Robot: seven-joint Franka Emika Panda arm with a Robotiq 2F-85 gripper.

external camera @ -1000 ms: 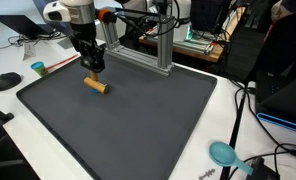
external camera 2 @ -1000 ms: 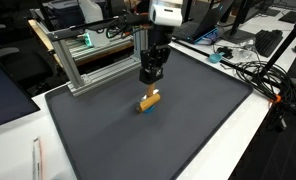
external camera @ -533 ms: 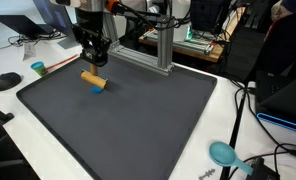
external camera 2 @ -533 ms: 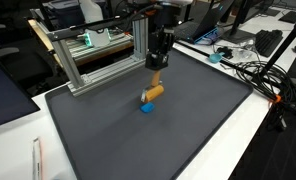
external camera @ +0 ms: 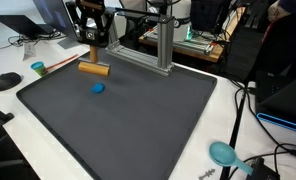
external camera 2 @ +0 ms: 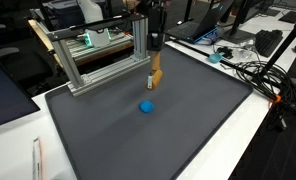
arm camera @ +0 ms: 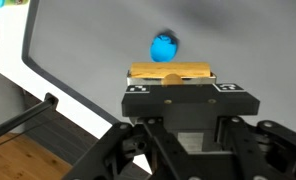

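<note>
The end effector (external camera: pixel 93 52) is clenched on a short wooden roller (external camera: pixel 93 69), gripping it by its handle. In the wrist view the roller (arm camera: pixel 170 72) lies crosswise beyond the fingertips, with only its handle between the two fingers. In both exterior views it hangs in the air, clear of the dark surface (external camera: pixel 138 125) and near that surface's far edge, just in front of the aluminium frame (external camera: pixel 160 45).

A small blue piece (external camera: pixel 97 88) lies on the surface, below the roller and a little nearer the camera, apart from it and touching nothing. The wrist view shows the same piece (arm camera: pixel 165 46) just past the roller's far edge.

As for progress, the pick looks done: the roller (external camera 2: pixel 155 78) is gripped firmly and lifted well off the surface. It has not been set down anywhere, and the blue piece (external camera 2: pixel 146 106) has been pressed by the roller. What is left, judging from this, is carrying the roller and placing it.

Off the surface lie a teal cup (external camera: pixel 37 68), a mouse (external camera: pixel 6 81) and a teal spoon (external camera: pixel 223 153), all well apart from the work
</note>
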